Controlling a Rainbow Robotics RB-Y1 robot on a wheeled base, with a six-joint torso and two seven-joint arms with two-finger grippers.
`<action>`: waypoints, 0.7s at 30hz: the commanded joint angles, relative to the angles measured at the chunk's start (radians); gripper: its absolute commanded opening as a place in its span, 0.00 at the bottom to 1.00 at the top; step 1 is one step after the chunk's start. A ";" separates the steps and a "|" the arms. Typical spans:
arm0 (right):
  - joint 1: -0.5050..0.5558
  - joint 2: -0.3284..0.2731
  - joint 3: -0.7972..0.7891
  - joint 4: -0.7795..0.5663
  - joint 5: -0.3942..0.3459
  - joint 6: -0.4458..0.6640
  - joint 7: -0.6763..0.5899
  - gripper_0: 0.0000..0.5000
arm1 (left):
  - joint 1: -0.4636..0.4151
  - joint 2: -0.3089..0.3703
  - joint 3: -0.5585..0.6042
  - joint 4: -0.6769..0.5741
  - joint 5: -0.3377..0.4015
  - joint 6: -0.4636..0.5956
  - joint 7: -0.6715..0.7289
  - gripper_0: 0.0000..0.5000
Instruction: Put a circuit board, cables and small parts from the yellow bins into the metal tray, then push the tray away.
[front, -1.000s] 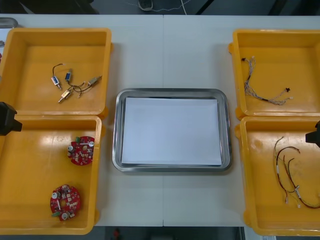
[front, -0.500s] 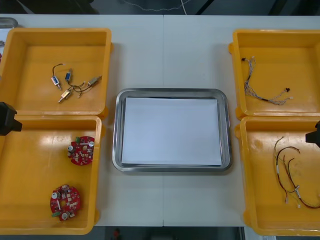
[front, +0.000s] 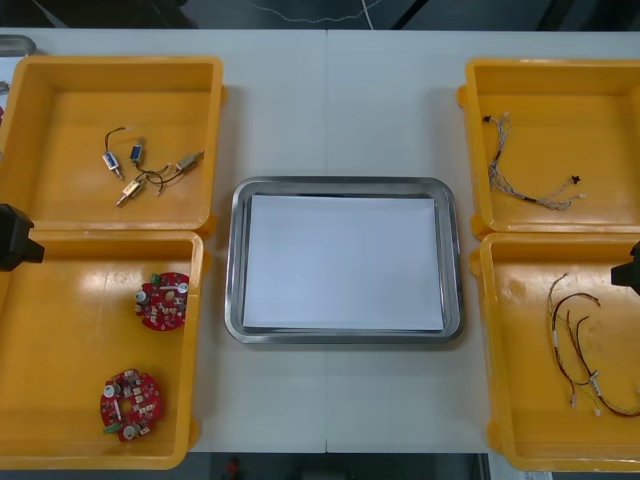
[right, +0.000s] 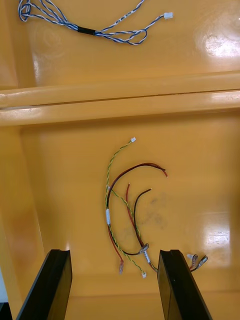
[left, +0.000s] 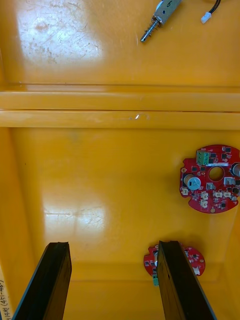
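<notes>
The metal tray (front: 235, 260), white inside, lies at the table's centre between the yellow bins. Two round red circuit boards (front: 162, 300) (front: 130, 404) rest in the near left bin (front: 60, 350); small metal parts (front: 150, 165) sit in the far left bin. My left gripper (left: 112, 280) hangs open above the near left bin floor, one board (left: 211, 178) ahead of its fingers, another (left: 192, 260) beside one finger. My right gripper (right: 114, 285) hangs open over red and yellow cables (right: 127, 210) in the near right bin (front: 520, 400). A twisted blue and white cable (right: 75, 25) lies in the far right bin.
Both arms sit at the table's outer edges, the left arm (front: 15, 238) by the seam between the left bins, the right arm (front: 630, 268) over the near right bin's rim. Bare table surrounds the tray on all sides.
</notes>
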 joint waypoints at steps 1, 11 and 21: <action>0.017 -0.039 -0.016 -0.032 -0.007 0.001 -0.007 1.00 | 0.014 0.045 0.030 -0.025 0.002 0.006 -0.071 1.00; 0.017 -0.039 -0.016 -0.032 -0.007 0.001 -0.007 1.00 | 0.014 0.045 0.030 -0.025 0.002 0.006 -0.071 1.00; 0.017 -0.039 -0.016 -0.032 -0.007 0.001 -0.007 1.00 | 0.014 0.045 0.030 -0.025 0.002 0.006 -0.071 1.00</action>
